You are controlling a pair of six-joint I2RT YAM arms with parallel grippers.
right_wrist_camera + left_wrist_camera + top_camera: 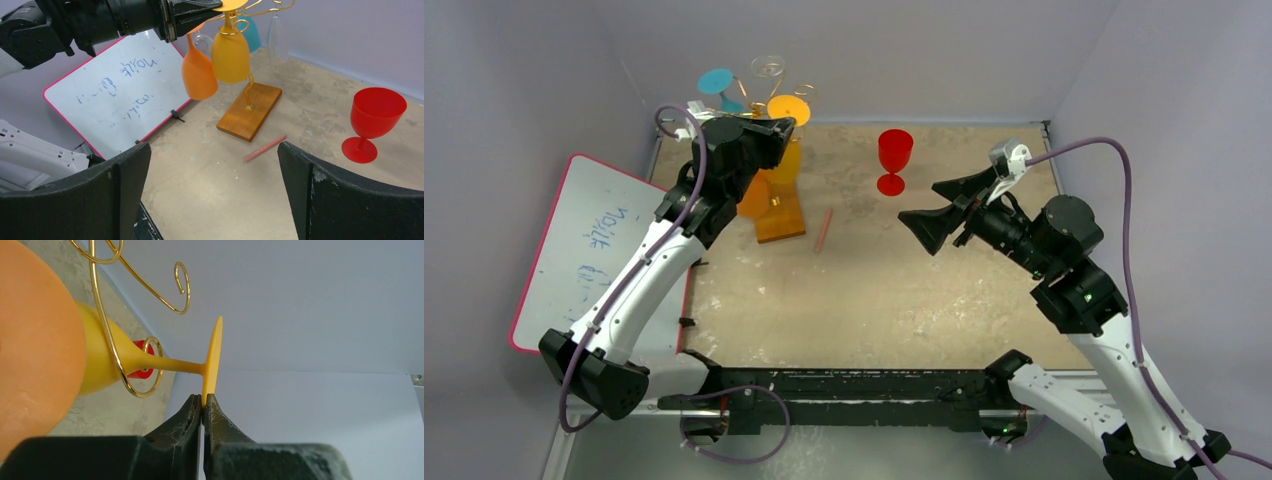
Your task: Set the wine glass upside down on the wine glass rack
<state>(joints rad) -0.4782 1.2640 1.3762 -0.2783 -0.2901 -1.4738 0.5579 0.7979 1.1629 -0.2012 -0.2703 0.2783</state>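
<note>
The yellow wine glass hangs upside down with its stem in a curled arm of the gold wine glass rack. My left gripper is shut on the rim of its flat foot. From the right wrist view the yellow bowl hangs over the rack's wooden base, next to an orange glass. My right gripper is open and holds nothing, hovering above the table right of centre.
A red wine glass stands upright at the back of the table. A pink pencil lies beside the rack base. Blue and clear glasses hang on the rack. A whiteboard leans at the left.
</note>
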